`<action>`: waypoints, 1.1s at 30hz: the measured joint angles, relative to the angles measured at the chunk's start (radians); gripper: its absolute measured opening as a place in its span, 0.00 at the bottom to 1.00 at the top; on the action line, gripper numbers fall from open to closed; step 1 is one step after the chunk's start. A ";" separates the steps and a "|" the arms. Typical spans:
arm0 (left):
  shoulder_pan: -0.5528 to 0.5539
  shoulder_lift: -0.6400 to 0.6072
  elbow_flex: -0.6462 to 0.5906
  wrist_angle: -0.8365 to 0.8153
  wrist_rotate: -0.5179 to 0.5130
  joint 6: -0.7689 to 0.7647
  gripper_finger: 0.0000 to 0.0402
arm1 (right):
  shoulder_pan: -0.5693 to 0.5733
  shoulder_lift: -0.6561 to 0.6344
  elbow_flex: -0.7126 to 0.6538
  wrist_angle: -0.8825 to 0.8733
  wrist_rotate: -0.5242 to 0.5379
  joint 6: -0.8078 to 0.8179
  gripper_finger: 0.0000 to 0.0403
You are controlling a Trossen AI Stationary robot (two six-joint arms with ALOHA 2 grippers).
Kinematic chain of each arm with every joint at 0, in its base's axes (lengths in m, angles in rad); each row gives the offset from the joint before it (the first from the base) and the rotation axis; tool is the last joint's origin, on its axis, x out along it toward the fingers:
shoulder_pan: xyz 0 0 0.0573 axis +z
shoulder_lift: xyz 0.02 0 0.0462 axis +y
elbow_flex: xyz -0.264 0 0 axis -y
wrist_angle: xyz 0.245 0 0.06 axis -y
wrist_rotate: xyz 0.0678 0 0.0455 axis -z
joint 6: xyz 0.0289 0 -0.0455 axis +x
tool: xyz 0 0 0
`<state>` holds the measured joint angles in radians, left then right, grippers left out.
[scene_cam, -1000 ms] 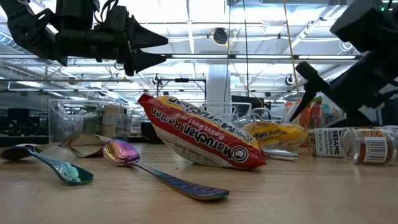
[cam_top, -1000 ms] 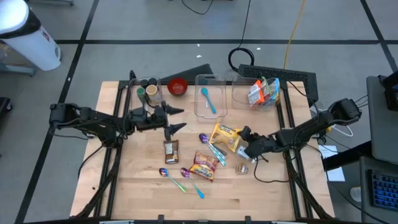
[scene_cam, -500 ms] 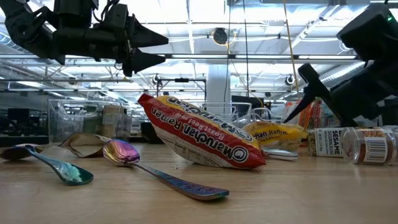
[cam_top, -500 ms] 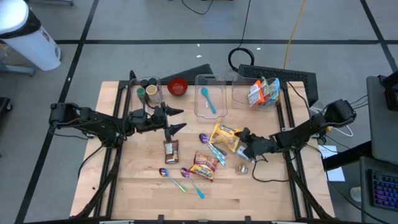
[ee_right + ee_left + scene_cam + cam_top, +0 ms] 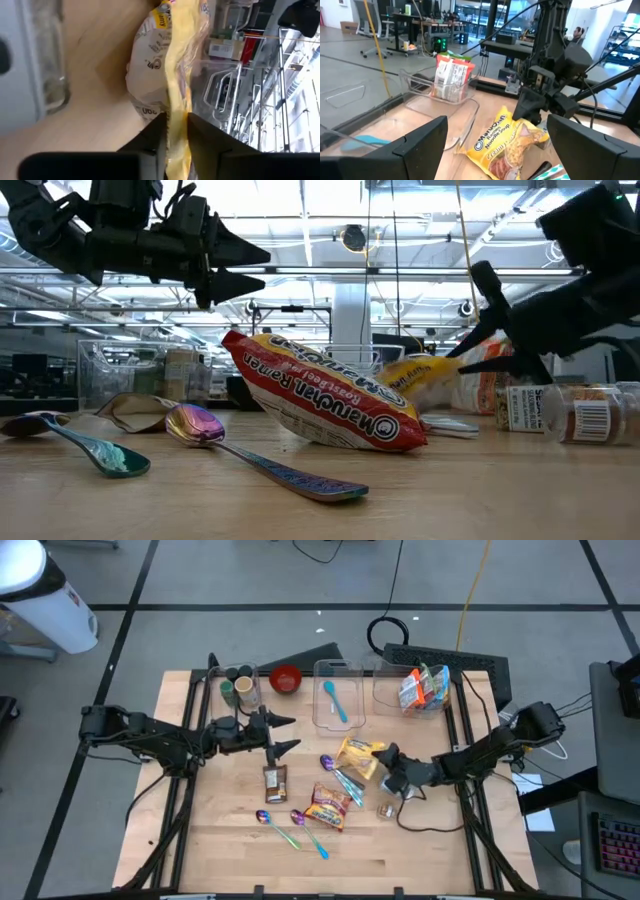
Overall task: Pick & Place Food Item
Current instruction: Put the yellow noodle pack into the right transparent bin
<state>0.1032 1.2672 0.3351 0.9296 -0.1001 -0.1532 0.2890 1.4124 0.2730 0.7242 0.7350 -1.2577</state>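
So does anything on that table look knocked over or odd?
A spice jar lies on its side near the right claw, which pinches the yellow ramen packet by its edge, tilting it up. Spoons lie scattered.

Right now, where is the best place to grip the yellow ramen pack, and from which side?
Grip the thin sealed edge of the yellow ramen pack from its right side, where the right gripper already pinches it. The edge is flat enough to fit between the fingers, while the pack's middle looks bulky.
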 joint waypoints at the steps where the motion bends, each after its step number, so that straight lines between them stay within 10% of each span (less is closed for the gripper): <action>1: 0.000 0.002 0.000 0.003 0.000 0.000 0.87 | 0.000 0.000 0.006 -0.002 -0.002 0.007 0.12; 33: 0.000 0.004 0.000 0.003 0.000 -0.007 0.87 | -0.091 -0.002 0.576 -0.130 0.343 -0.010 0.00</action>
<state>0.1032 1.2716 0.3351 0.9329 -0.1001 -0.1606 0.1982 1.4105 0.8493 0.5946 1.0778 -1.2678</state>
